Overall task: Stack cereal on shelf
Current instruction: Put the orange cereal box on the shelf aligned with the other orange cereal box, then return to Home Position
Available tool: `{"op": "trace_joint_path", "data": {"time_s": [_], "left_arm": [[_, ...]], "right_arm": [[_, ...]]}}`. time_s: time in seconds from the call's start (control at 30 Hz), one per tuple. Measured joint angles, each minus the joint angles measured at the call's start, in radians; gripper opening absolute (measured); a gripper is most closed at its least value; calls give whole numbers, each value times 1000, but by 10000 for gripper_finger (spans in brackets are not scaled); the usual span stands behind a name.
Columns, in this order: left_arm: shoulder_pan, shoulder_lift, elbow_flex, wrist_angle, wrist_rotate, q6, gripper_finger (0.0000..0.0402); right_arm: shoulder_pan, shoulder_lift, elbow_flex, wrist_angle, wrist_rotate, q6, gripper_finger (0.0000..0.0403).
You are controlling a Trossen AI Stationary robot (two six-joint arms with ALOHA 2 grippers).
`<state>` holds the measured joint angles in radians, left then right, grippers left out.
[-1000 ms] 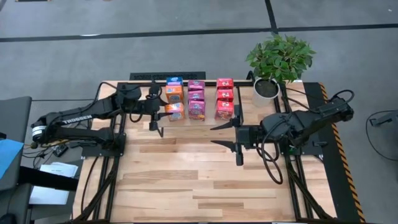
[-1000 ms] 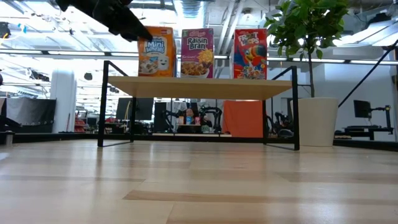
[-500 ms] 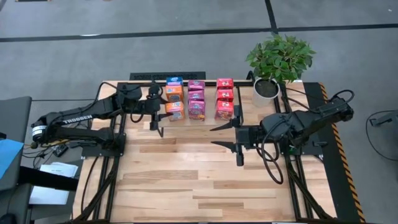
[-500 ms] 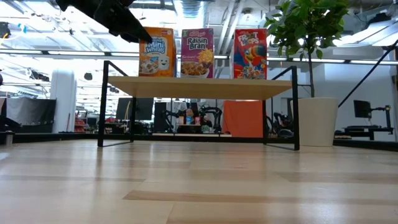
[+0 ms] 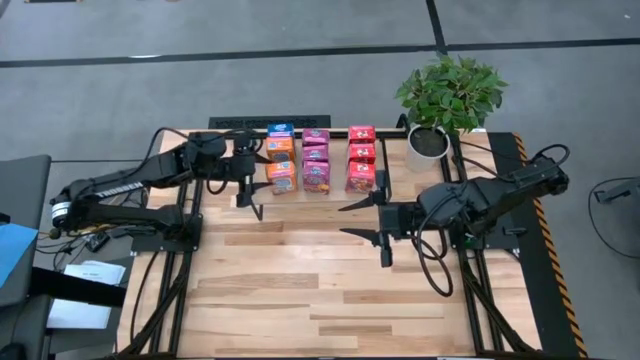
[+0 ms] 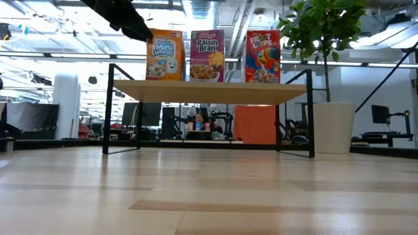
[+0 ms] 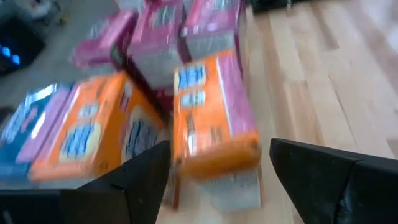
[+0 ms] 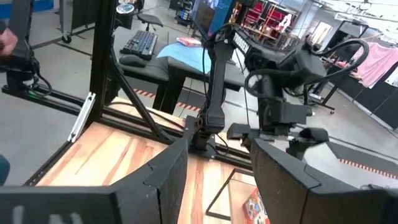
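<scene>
I read the left gripper (image 5: 252,196) as the nearer arm, jaws apart and clear of the front orange-and-blue cereal box (image 5: 281,178) just beside it on the shelf (image 5: 232,124), while the right gripper (image 5: 362,219) waits open, well apart.

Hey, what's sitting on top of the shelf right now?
The shelf holds nine cereal boxes in three rows: orange, pink and red. Level across the table, only the front three show; the boxes behind them are covered.

Orange-blue, magenta, red cereal (image 5: 315,160)
</scene>
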<state>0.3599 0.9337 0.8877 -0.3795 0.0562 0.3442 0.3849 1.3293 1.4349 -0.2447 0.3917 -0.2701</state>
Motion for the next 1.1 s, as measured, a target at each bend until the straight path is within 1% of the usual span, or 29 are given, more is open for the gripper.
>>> {"op": "trace_joint_path", "data": {"time_s": [0.13,0.23,0.4,0.53,0.6,0.63,0.67,0.7,0.73,0.8,0.83,0.9,0.93,1.0,1.1], "left_arm": [[0,0,54,-145,-72,-10,268],[0,-4,96,-231,-125,-45,268],[-3,-23,184,-352,-145,-115,268],[-3,-59,230,-446,-143,-92,268],[-3,-86,222,-467,-154,-94,268],[-1,-102,210,-460,-161,-112,268],[0,-121,188,-435,-154,-121,268],[0,-149,156,-387,-112,-120,268],[0,-185,121,-328,-46,-110,268],[-1,-273,35,-181,91,-116,268],[-2,-318,-12,-106,134,-138,268],[-1,-414,-109,-6,145,-191,268],[0,-459,-152,29,143,-213,268],[-1,-542,-231,85,155,-251,268],[-2,-653,-335,137,222,-303,268]], "right_arm": [[-1,-16,-1,-53,17,-16,201],[1,-61,-1,-77,18,-52,196],[8,-183,-1,-150,-2,-113,182],[-15,-277,1,-248,-4,-82,168],[-45,-305,-6,-302,-70,-62,161],[-64,-321,-26,-286,-121,-53,158],[-84,-342,-62,-260,-175,-50,156],[-104,-364,-110,-234,-226,-48,153],[-122,-387,-167,-196,-259,-43,151],[-160,-444,-310,-78,-269,-2,148],[-184,-474,-385,-13,-263,25,146],[-229,-531,-537,160,-261,81,144],[-247,-560,-605,218,-261,108,142],[-268,-615,-721,307,-282,148,141],[-277,-705,-864,397,-303,202,142]]}}
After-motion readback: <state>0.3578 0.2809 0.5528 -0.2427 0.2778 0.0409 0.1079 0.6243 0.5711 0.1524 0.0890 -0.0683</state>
